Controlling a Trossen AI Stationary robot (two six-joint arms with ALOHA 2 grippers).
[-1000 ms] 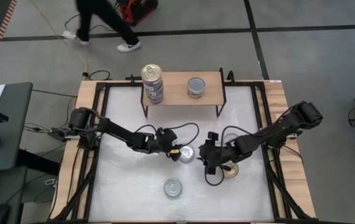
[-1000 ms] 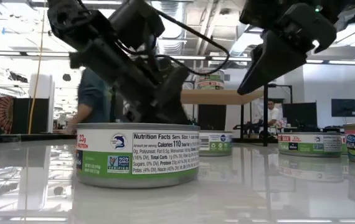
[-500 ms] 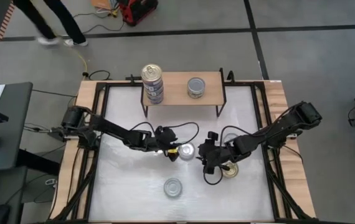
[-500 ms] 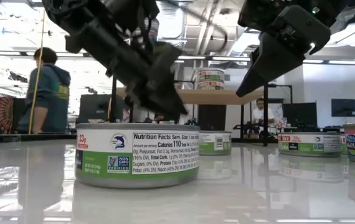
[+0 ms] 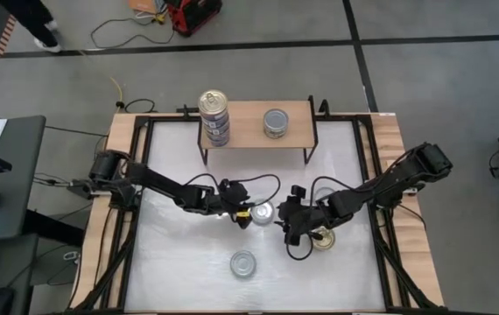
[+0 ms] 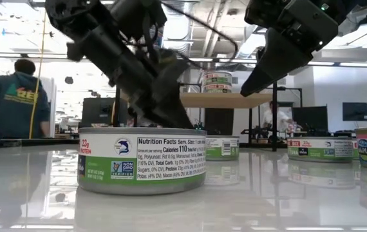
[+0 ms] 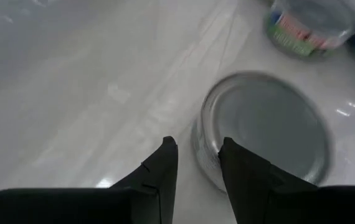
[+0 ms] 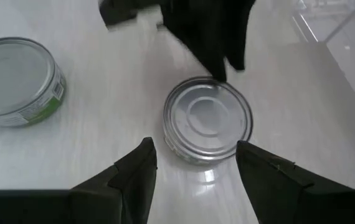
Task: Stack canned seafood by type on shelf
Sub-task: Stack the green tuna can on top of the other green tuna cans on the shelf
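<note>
- A silver-topped can (image 5: pixel 263 213) stands near the middle of the white table (image 5: pixel 179 262), between the two grippers.
- The left gripper (image 5: pixel 248 214) sits at this can's edge; in the left wrist view its fingers (image 7: pixel 159 171) stand narrowly apart, one seemingly at the rim (image 7: pixel 205 155), but I cannot tell whether they grip it.
- The right gripper (image 5: pixel 288 229) hangs just beside the can on the other side, fingers (image 8: pixel 134 171) spread wide and holding nothing.
- A gold-topped can (image 5: pixel 324 237) lies partly under the right arm; another silver can (image 5: pixel 244 263) sits alone toward the near edge, with bare table around it.
- The shelf (image 5: pixel 249 122) stands at the far edge, carrying a stack of cans (image 5: pixel 214 115) at one end and a shorter stack of two apart from it, with board free between and beyond.
- In the low view, the nearest can's green label (image 6: pixel 141 161) reads "Nutrition Facts", "Calories 110", "23g Protein" and "Non GMO".
- A person (image 6: pixel 13 96) stands in the room behind.
</note>
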